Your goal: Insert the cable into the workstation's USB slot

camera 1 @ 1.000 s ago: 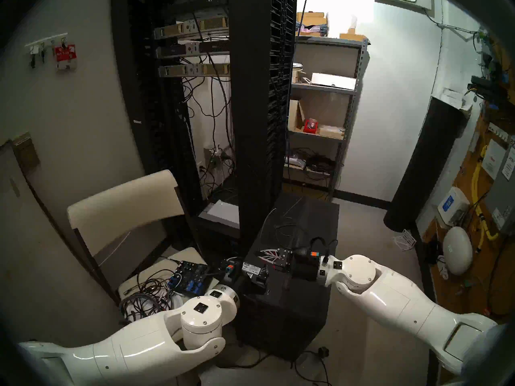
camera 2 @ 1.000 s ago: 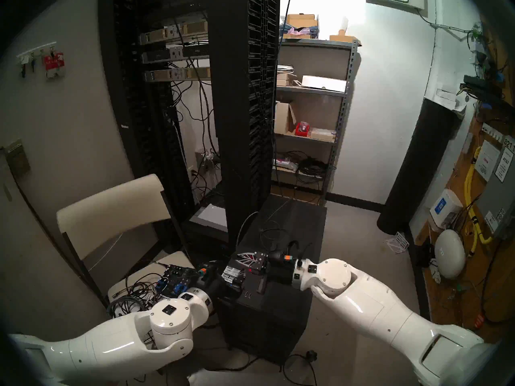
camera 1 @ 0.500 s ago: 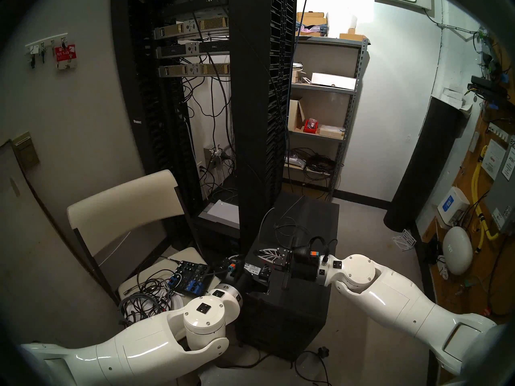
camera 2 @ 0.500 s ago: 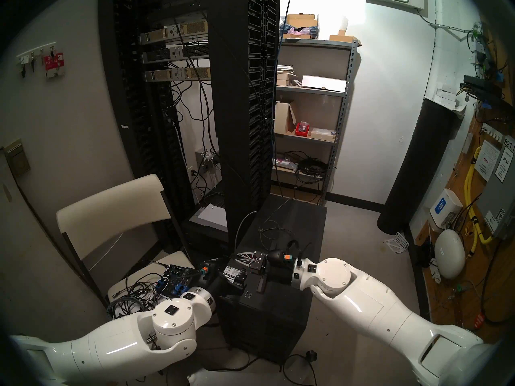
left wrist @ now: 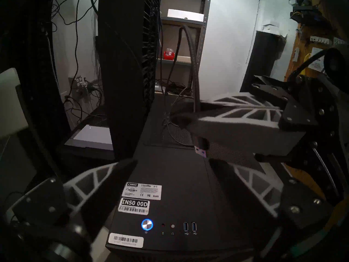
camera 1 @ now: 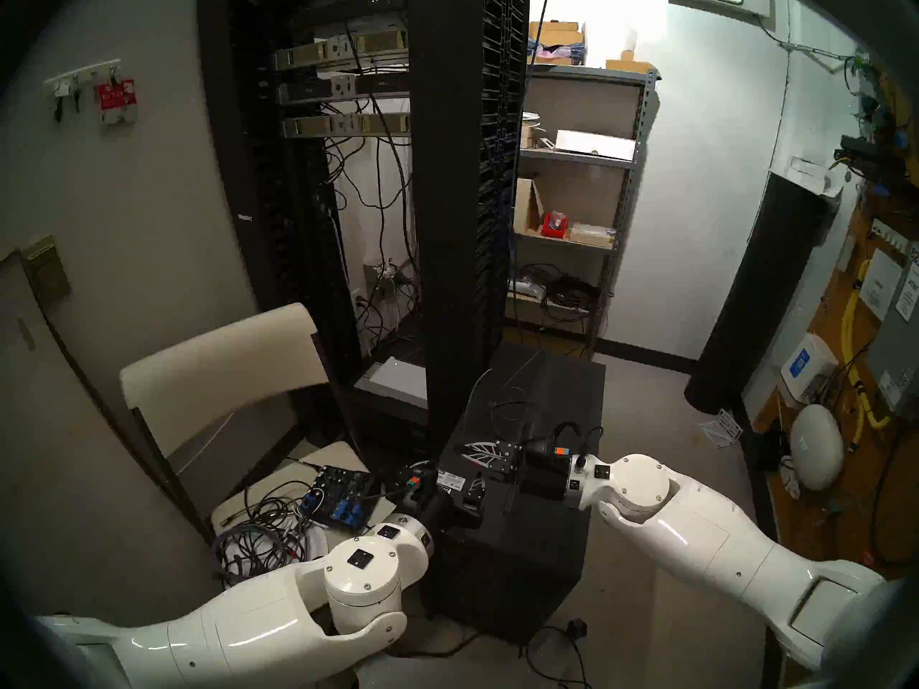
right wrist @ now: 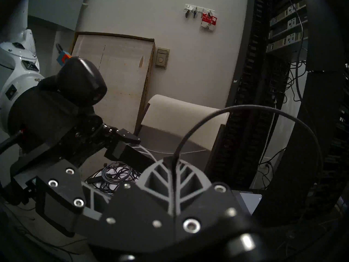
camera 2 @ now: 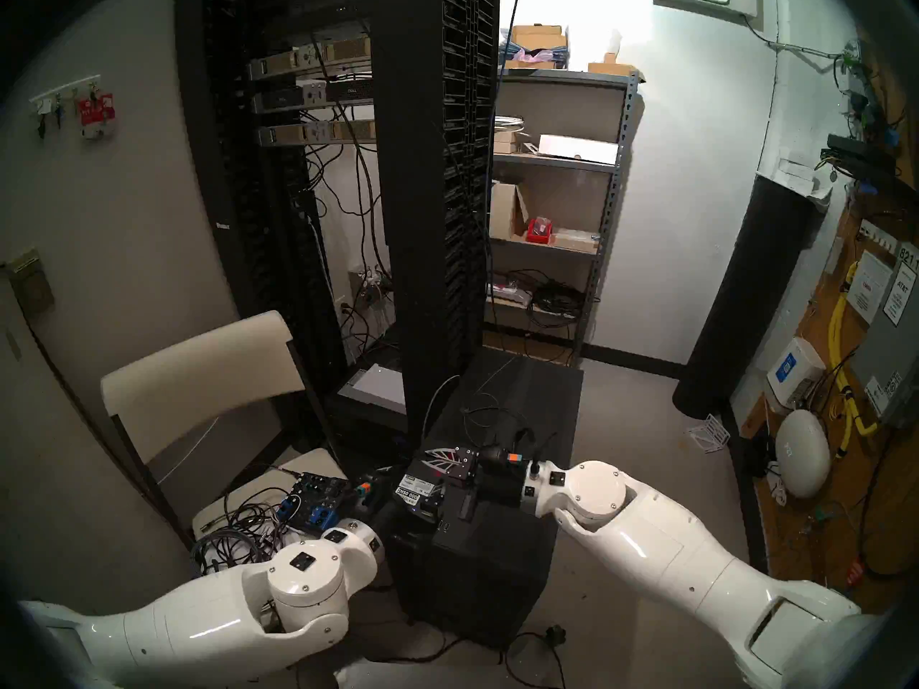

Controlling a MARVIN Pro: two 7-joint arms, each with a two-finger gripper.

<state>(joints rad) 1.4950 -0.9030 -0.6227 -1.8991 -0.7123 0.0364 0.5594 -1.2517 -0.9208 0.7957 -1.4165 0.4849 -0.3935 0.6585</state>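
Right gripper (left wrist: 186, 114) fingers clamped on cable (left wrist: 192, 66) plug above workstation (left wrist: 170, 169); left gripper (left wrist: 170, 172) fingers spread wide, empty.

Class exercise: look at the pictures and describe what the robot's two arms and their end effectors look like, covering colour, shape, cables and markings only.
Both arms, left arm and right arm, have glossy white rounded shells with small black square insets. Each wrist turns black, with an orange-and-blue connector and black cables. The left end effector and right end effector have black bolted bases and grey fingers with open triangular ribbing.
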